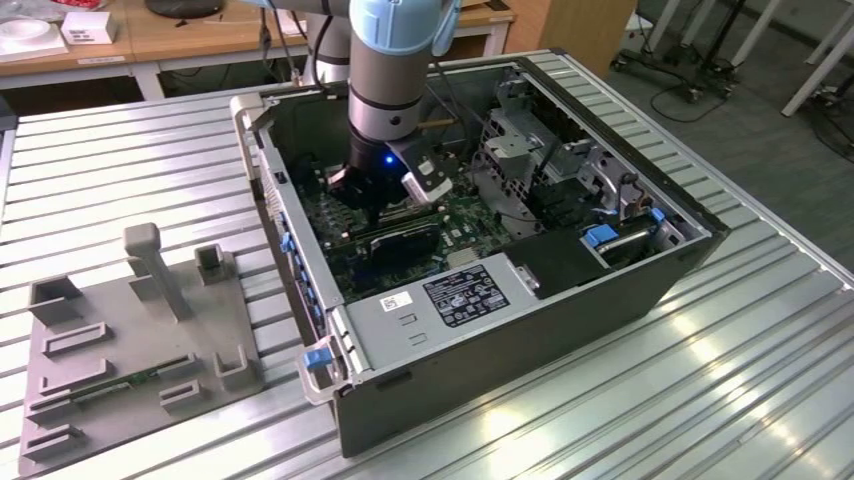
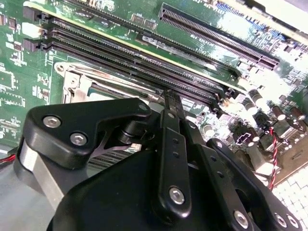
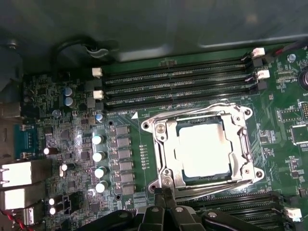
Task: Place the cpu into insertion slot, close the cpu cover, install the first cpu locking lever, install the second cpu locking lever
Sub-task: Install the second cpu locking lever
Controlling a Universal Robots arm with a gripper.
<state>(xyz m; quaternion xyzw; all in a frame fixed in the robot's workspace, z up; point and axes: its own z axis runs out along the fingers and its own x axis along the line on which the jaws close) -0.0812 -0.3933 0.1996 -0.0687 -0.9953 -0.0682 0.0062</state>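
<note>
The cpu [image 3: 202, 147] lies flat in the insertion slot [image 3: 146, 126], its silvery top showing through the window of the cpu cover [image 3: 163, 144], which is down over it. One thin wire lever [image 3: 192, 109] runs along the socket edge by the memory slots. The other lever [image 3: 216, 185] runs along the opposite edge. My gripper [image 3: 162, 192] is shut, its black fingertips together at the socket corner where that second lever ends; I cannot tell if they touch it. The socket's steel frame [image 2: 77, 82] sits just beyond the gripper [image 2: 168, 96]. In the exterior view the gripper [image 1: 380, 205] is low inside the open computer case.
Long black memory slots [image 3: 173, 82] flank the socket, and capacitors [image 3: 98, 156] stand beside it. The case walls [image 1: 267, 150], a drive cage [image 1: 534, 150] and a labelled power supply [image 1: 454, 295] enclose the board. A grey fixture plate [image 1: 134, 340] sits on the table at the exterior view's left.
</note>
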